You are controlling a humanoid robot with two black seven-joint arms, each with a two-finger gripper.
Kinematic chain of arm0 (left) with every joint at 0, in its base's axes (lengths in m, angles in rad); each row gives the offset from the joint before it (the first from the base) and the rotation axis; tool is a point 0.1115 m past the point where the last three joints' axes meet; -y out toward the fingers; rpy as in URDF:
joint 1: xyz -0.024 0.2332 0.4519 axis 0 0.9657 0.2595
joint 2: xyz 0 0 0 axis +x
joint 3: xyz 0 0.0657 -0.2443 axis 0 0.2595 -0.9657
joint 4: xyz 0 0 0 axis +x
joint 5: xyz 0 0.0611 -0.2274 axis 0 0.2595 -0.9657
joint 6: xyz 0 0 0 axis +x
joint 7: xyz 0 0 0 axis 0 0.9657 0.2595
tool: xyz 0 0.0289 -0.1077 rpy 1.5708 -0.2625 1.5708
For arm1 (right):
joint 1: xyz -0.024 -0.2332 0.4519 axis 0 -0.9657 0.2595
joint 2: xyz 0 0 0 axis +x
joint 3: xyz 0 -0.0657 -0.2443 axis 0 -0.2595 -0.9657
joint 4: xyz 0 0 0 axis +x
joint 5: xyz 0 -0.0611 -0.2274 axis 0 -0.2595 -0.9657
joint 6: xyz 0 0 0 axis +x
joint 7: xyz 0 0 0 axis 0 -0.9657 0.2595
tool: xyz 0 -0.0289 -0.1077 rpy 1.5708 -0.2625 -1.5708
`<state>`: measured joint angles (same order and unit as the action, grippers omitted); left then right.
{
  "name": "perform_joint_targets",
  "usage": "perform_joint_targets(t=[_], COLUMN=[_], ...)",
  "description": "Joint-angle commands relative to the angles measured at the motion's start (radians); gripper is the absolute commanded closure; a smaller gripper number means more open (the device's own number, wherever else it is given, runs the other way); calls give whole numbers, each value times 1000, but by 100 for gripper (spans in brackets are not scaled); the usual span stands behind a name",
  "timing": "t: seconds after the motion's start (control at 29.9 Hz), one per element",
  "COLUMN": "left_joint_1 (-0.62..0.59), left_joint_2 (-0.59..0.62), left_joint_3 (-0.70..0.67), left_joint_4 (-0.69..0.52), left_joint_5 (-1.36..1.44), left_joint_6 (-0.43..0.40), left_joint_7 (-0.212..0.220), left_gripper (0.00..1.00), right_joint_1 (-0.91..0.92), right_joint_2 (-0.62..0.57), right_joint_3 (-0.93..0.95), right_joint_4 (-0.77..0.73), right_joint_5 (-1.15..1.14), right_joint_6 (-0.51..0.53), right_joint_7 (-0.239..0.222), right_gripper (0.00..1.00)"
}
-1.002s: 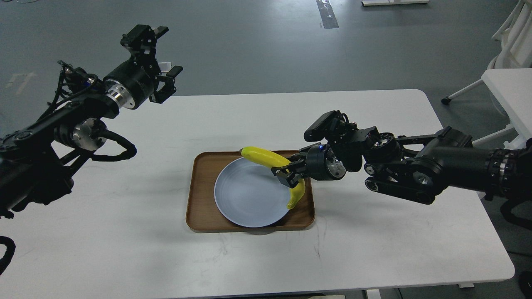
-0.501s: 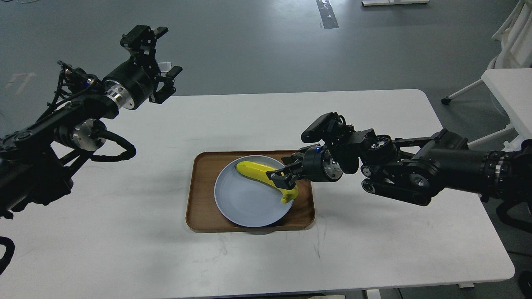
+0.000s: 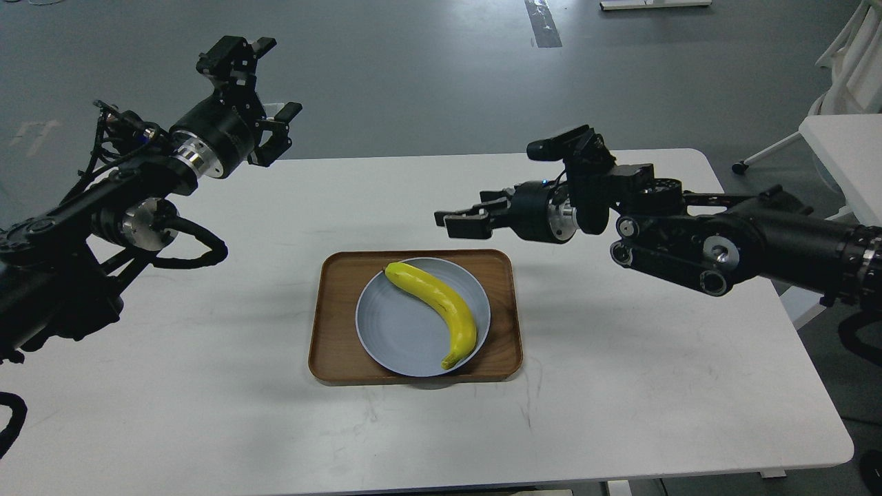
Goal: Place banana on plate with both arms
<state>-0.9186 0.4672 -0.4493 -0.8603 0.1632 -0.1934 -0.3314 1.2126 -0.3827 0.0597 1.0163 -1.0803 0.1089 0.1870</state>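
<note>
The yellow banana [image 3: 441,308] lies on the pale blue-grey plate [image 3: 396,331], along its right side, stem end toward the far rim. The plate sits in a brown wooden tray [image 3: 331,324]. My right gripper [image 3: 455,219] is open and empty, raised above the table just beyond the tray's far edge, pointing left. My left gripper [image 3: 265,86] is open and empty, held high over the table's far left corner, well away from the plate.
The white table [image 3: 620,386] carries only the tray. Another white table [image 3: 844,148] and white chair legs stand at the right edge. Grey floor lies beyond the far edge.
My right gripper let go of the banana, which now rests on the plate. The gripper rose and drew back toward the far side. The left arm barely moved.
</note>
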Motion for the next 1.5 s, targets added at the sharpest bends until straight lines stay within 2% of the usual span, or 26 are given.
perform_joint_targets(t=[0.0,0.17,0.23,0.37,0.43,0.5,0.67,1.14,1.34,1.47], left_joint_1=[10,10,14,24,27,36,81,99,99,99], left_joint_2=[2,-13,-16,-15,-10,-10,-6,2,4,4], left_joint_3=[0,-12,-12,-14,-16,-16,-17,-32,-51,-52], left_joint_4=[0,0,0,0,0,-2,-43,-34,-33,-34], left_joint_5=[-8,-14,-17,-56,-115,-139,-139,-140,-140,-140], left_joint_6=[-7,-17,-17,-20,-29,-43,-44,-57,-61,-61], left_joint_7=[0,14,37,77,119,143,146,140,141,138], left_gripper=[2,2,2,2,2,2,2,2,2,2], right_joint_1=[-15,-44,-74,-111,-139,-151,-157,-160,-165,-170], right_joint_2=[-33,-36,-24,-4,7,11,18,30,28,24], right_joint_3=[101,210,273,334,364,377,388,402,428,437], right_joint_4=[-25,-54,-85,-108,-107,-107,-102,-93,-68,-68], right_joint_5=[262,623,759,836,849,849,853,901,980,984], right_joint_6=[3,-2,-8,-9,-11,-11,-14,-12,-14,-12], right_joint_7=[-1,-15,-55,-104,-132,-139,-155,-205,-251,-254], right_gripper=[0,0,0,0,0,0,0,0,0,0])
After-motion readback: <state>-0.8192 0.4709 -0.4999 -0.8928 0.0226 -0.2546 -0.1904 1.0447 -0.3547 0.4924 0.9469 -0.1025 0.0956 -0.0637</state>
